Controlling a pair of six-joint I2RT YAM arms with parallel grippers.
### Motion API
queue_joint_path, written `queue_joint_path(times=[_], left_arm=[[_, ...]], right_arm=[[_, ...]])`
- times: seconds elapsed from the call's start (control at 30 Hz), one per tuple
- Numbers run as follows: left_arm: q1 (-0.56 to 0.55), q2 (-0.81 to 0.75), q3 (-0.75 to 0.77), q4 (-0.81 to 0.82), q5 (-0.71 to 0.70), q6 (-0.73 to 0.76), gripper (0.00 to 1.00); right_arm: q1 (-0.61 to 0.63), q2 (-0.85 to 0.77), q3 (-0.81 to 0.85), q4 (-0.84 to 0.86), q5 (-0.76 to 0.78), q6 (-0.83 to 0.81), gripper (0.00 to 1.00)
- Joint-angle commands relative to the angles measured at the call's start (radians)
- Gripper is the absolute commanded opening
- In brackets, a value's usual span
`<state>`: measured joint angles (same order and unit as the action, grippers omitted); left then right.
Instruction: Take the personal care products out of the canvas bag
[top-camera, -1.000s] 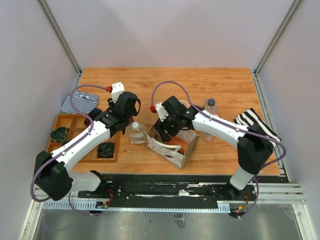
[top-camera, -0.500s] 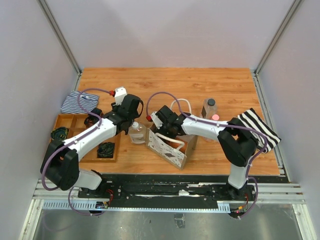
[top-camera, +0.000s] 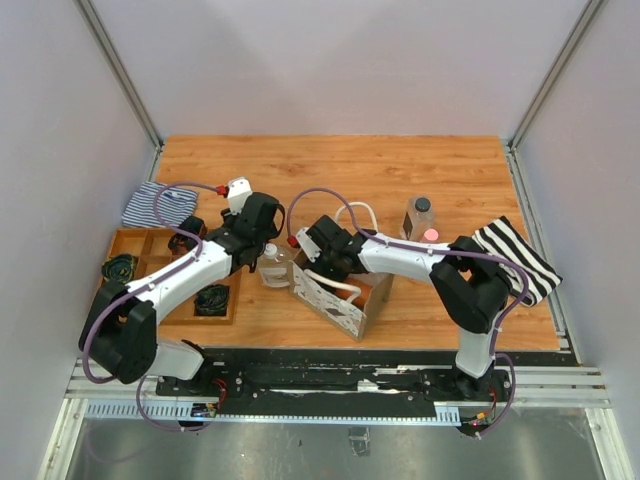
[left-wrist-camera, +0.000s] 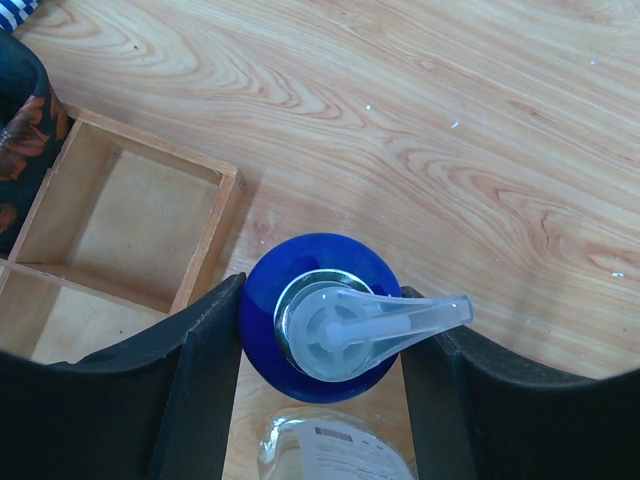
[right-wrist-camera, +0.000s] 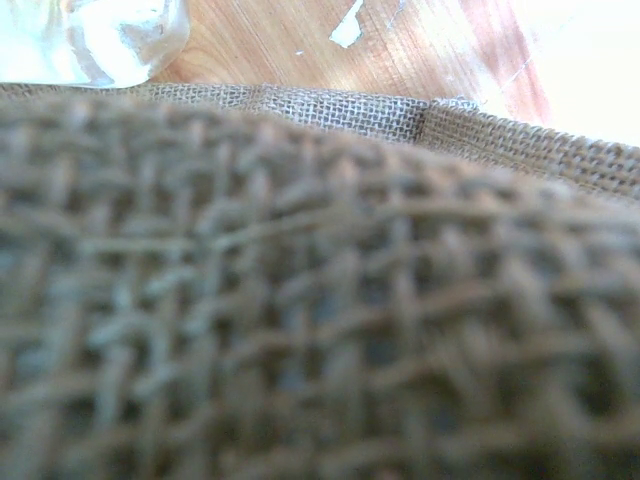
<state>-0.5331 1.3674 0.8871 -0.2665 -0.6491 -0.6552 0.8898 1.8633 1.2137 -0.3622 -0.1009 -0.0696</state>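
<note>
Status, all places relative to the canvas bag (top-camera: 335, 300), which stands open near the front of the table (top-camera: 400, 170):

- Far left of the bag: wooden tray (top-camera: 128, 246), not part of the job.
- Just left of the bag: left pincer (left-wrist-camera: 318, 300) is opening around the blue collar of a pump bottle (left-wrist-camera: 320, 325), with a finger on each side. That one is out of the bag. I can't tell whether its base is on the table or lifted.
- Between that and the bag's left wall: clear bottle (top-camera: 273, 265), upright on the table, out.
- At the bag: right pincer (top-camera: 325, 258) is down in the mouth. Its wrist camera shows mostly blurred weave, so I can't tell how far open it is or whether it has anything.
- Right of the bag, well apart: black-capped bottle (top-camera: 420, 215) and pink-capped bottle (top-camera: 431, 236), both upright and out.

My read: four products are out. The bag's inside is only partly visible, so anything left over is unconfirmed. With the right arm inside, probably at least one more pull.
</note>
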Motion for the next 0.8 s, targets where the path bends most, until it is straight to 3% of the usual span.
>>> queue_joint_path(times=[0.0, 0.37, 0.6, 0.77], left_arm=[[0.007, -0.042, -0.016, 0.053, -0.007, -0.025, 0.60], [0.007, -0.085, -0.008, 0.039, -0.005, -0.005, 0.67], [0.007, -0.108, -0.010, 0.038, 0.001, 0.009, 0.76], [0.007, -0.118, -0.011, 0.035, 0.010, 0.012, 0.77]], right_arm=[[0.037, 0.039, -0.076, -0.100, -0.023, 0.003, 0.01], [0.061, -0.343, -0.015, -0.125, 0.077, 0.031, 0.01], [0.061, -0.462, 0.051, -0.160, 0.113, 0.022, 0.01], [0.061, -0.525, 0.069, -0.136, 0.114, 0.031, 0.01]])
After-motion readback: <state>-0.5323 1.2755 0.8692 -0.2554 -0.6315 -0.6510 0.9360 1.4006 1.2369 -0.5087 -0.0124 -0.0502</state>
